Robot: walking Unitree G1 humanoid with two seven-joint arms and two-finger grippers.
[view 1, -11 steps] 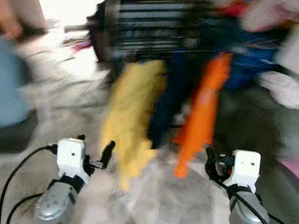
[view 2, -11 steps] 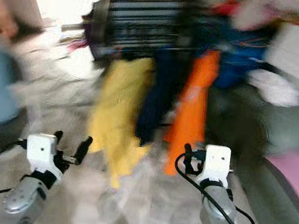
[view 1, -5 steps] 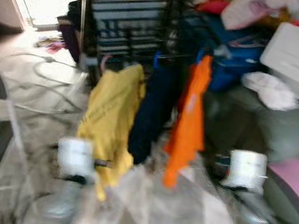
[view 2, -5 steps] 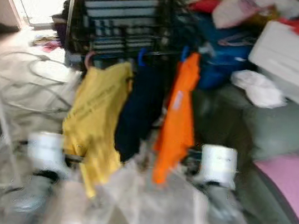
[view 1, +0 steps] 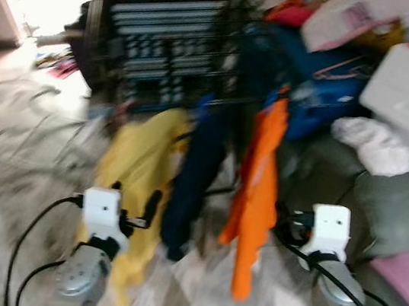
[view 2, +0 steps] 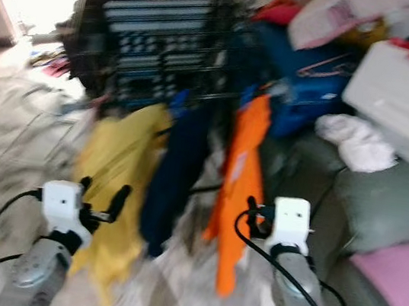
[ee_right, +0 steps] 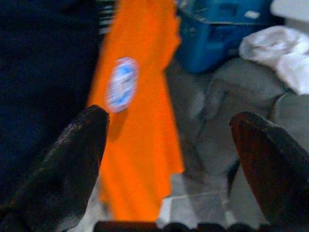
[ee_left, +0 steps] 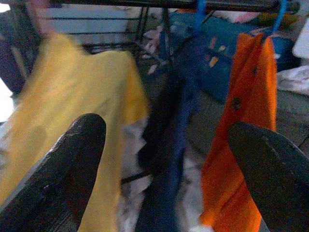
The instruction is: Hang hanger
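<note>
Rack [view 1: 168, 32]: yellow shirt [view 1: 135, 181], navy garment [view 1: 197, 175], orange shirt [view 1: 256, 191] hung on hangers [ee_left: 198, 14]. Left hand [view 1: 133, 205] and right hand [view 1: 287, 221]: fingers spread, empty, held before the clothes.

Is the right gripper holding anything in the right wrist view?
No: the right gripper has its two black fingers spread wide with nothing between them, the orange garment hanging beyond.

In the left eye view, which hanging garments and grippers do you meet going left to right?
Left gripper → yellow garment → navy garment → orange garment → right gripper.
</note>
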